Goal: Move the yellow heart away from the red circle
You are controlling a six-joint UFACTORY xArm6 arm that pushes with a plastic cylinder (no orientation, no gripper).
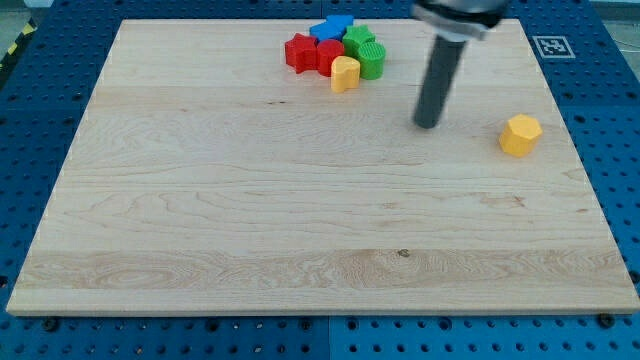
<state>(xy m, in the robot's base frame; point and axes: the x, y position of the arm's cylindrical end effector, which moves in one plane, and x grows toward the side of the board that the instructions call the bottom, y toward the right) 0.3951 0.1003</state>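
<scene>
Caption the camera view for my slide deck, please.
My tip stands right of the yellow heart, which touches the red circle.

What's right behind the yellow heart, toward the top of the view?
Touching the yellow heart are the red circle and a green block. Blue blocks sit farther back, partly hidden.

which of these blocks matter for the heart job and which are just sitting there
For the job: yellow heart, red circle, my tip, to the heart's right, apart from it.

Lying about: red star, blue blocks, green blocks, yellow hexagon.
</scene>
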